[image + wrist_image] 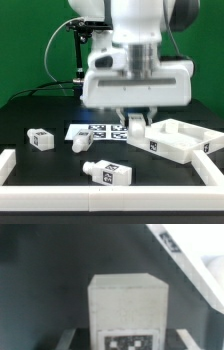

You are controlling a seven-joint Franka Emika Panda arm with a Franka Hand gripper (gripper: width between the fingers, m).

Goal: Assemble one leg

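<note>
Gripper [135,119] fingers clamp the leg [128,308] near the exterior view's centre, just beside the white panel [172,152] at right.

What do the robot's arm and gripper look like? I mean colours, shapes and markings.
The arm is glossy white and rounded, with a dark grey joint cap. The gripper has a wide, boxy white body and two short fingers, grey in the wrist view. I see no markings on them.
</note>
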